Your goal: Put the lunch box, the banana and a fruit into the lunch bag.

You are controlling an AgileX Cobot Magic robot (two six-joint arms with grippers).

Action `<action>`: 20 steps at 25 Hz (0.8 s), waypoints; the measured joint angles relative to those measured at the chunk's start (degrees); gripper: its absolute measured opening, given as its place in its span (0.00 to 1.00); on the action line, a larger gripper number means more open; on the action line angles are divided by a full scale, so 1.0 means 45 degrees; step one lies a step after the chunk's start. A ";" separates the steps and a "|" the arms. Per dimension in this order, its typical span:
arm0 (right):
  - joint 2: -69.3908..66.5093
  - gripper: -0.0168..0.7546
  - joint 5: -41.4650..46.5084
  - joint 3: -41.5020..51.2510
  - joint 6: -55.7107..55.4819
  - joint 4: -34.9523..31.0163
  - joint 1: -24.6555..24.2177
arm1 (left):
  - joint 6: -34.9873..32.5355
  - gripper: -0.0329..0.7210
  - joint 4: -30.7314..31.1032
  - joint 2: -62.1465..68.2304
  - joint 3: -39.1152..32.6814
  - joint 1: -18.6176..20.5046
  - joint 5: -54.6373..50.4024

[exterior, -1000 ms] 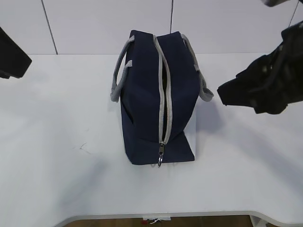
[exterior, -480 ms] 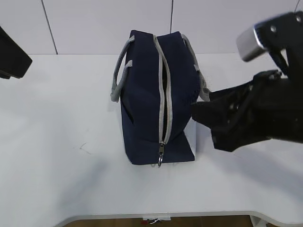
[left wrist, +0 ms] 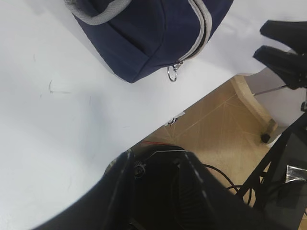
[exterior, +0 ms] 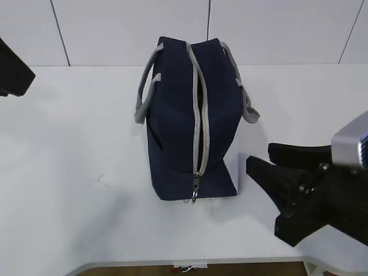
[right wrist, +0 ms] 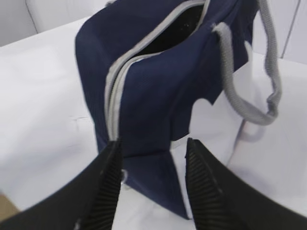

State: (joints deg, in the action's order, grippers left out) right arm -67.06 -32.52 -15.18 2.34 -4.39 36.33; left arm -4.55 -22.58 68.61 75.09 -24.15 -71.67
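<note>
Near the middle of the tabletop (exterior: 69,190) the lunch bag (exterior: 178,132) is seen upright, zipper (exterior: 199,123) undone w/ its two sides parted along most of its length; the ring pull (exterior: 195,197) hangs at the near end. Grey handles (exterior: 146,92) droop to both sides. Lunch box, banana and fruit are not visible in any view, so whether they are already inside can't be told.

The right end effector (exterior: 261,161) is held low, just beside the bag's near right corner, jaws spread apart and nothing gripped; in the right wrist view its fingers (right wrist: 103,191) frame that corner, approx. at the zipper end. The left end effector (left wrist: 153,163) is parked well apart at the left; open w/ nothing between its fingers.

Risks, as judged: the bag is unbraced, so a pull on the ring could drag or tip it rather than move the slider. The ring is small and loose, so a pinch could be missed or fabric caught instead. A drooping handle could be snagged on approach.
</note>
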 joint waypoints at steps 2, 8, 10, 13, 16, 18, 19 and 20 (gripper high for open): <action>-0.0297 0.49 -0.0284 0.0040 -0.1332 0.0977 0.0000 | 0.0000 0.37 0.0000 0.0000 0.0000 0.0000 0.0000; -0.1928 0.49 -0.1152 0.0068 -0.3464 0.4316 0.0000 | 0.0000 0.37 0.0828 0.0000 0.0000 0.0000 0.0000; -0.2545 0.49 -0.1491 0.0068 -0.3775 0.4684 0.0009 | 0.0000 0.37 0.0990 0.0000 0.0000 0.0000 0.0000; -0.3306 0.49 -0.1891 0.0068 -0.3887 0.4801 0.0009 | 0.0000 0.37 0.0973 0.0000 0.0000 0.0000 0.0000; -0.4216 0.49 -0.2441 -0.0016 -0.3916 0.4720 0.0009 | 0.0000 0.37 0.0609 0.0000 0.0000 0.0000 0.0000; -0.5012 0.49 -0.3238 -0.0103 -0.3943 0.4694 0.0009 | 0.0000 0.37 0.0315 0.0000 0.0000 0.0000 0.0000; -0.5494 0.49 -0.3838 -0.0153 -0.3943 0.4694 0.0009 | 0.0000 0.37 0.0280 0.0000 0.0000 0.0000 0.0000; -0.5981 0.49 -0.4465 -0.0187 -0.3943 0.4669 0.0009 | 0.0000 0.37 0.0257 0.0000 0.0000 0.0000 0.0000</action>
State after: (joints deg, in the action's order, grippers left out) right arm -93.97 -52.62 -16.02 -15.41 16.62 36.37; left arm -4.55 -21.42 68.61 75.09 -24.15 -71.67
